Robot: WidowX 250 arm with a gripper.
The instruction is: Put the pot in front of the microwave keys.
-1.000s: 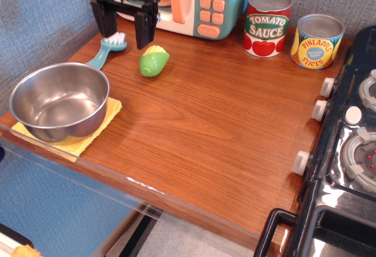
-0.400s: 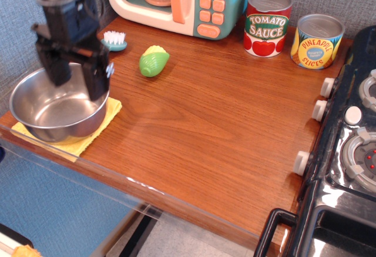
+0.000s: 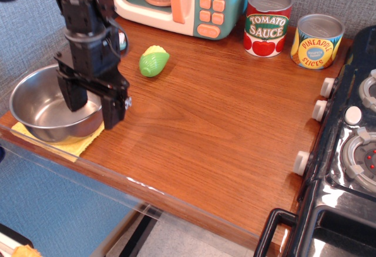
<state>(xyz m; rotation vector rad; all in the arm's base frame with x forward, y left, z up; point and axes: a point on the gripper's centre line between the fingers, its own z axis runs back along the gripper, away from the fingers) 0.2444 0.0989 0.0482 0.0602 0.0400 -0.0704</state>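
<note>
The pot is a shiny round steel bowl at the table's front left, resting on a yellow cloth. My gripper is black and open, lowered over the pot's right rim: one finger sits inside the bowl, the other outside it on the right. The toy microwave stands at the back, with orange keys on its right side. The wood in front of the keys is bare apart from a toy corn to the left.
A tomato sauce can and a pineapple slices can stand at the back right. A black toy stove runs along the right edge. A teal brush is mostly hidden behind my arm.
My gripper has moved from in front of the microwave toward the front left and dropped down onto the pot's right rim. The pot has not moved.
</note>
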